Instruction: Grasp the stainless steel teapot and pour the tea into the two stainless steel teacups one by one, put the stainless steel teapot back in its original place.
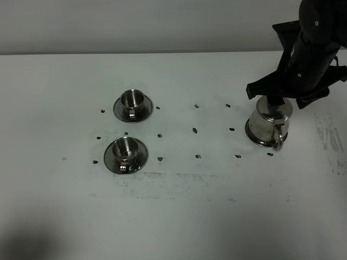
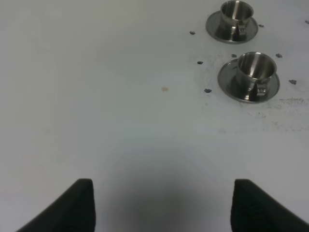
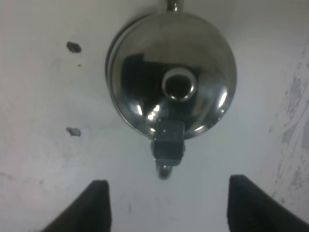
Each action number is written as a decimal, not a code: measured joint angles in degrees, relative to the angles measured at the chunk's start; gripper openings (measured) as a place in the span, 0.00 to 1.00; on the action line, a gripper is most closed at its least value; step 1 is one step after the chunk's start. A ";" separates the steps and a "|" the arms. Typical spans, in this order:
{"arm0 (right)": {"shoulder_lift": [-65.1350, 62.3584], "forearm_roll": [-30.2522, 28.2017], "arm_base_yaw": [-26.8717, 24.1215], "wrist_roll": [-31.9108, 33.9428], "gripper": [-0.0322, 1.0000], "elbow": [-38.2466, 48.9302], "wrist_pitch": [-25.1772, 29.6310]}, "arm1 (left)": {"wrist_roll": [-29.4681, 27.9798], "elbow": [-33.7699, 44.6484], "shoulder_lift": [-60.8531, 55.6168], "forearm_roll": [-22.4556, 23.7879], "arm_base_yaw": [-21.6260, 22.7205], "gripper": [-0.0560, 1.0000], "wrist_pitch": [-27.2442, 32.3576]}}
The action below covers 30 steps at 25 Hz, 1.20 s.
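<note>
The stainless steel teapot stands at the right of the table, its loop handle facing the front. A thin steel rim under its base is the coaster. My right gripper hangs open just above the pot. In the right wrist view the teapot lies below and beyond the gripper, with the handle pointing toward the gap. Two steel teacups on saucers, far and near, stand at the left middle. No tea shows in them. My left gripper is open and empty over bare table, with both cups ahead.
Small black marks dot the white table around the cups and the pot. Scuffed grey patches lie near the front middle and along the right edge. The table's back edge runs behind everything.
</note>
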 joint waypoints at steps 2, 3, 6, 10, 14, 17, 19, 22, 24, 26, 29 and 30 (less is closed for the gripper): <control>0.54 0.40 -0.24 0.05 0.56 -0.09 0.00 | 0.00 0.00 0.00 0.00 0.00 0.60 0.00; 0.89 0.35 -0.35 0.30 0.56 -0.09 -0.06 | 0.00 0.00 0.00 0.00 0.00 0.60 0.00; 1.06 0.72 -0.79 0.84 0.56 1.13 -1.61 | 0.00 0.00 0.00 0.00 0.00 0.60 0.00; 1.22 2.40 -1.01 1.07 0.56 5.05 -5.22 | 0.00 0.00 0.00 0.00 0.00 0.60 0.00; 1.41 2.83 -1.01 1.14 0.56 5.79 -6.96 | 0.00 0.00 0.00 0.00 0.00 0.60 0.00; 1.41 3.12 -1.41 1.14 0.56 5.79 -7.17 | 0.00 0.00 0.00 0.00 0.00 0.60 0.00; 1.41 3.07 -1.58 1.21 0.56 5.79 -7.17 | 0.00 0.00 0.00 0.00 0.00 0.60 0.00; 1.46 3.07 -1.58 1.27 0.56 5.83 -7.36 | 0.00 0.00 0.00 0.00 0.00 0.60 0.00; 1.61 3.18 -1.58 1.27 0.56 5.94 -7.75 | 0.00 0.00 0.00 0.00 0.00 0.60 0.00; 2.18 3.40 -1.58 1.22 0.56 5.95 -7.80 | 0.00 0.00 0.00 0.00 0.00 0.60 0.00; 3.26 4.10 -1.58 0.63 0.56 6.06 -8.28 | 0.00 0.00 0.00 0.00 0.00 0.60 0.00; 3.45 4.18 -1.58 0.49 0.56 6.06 -8.28 | 0.00 0.00 0.00 0.00 0.00 0.60 0.00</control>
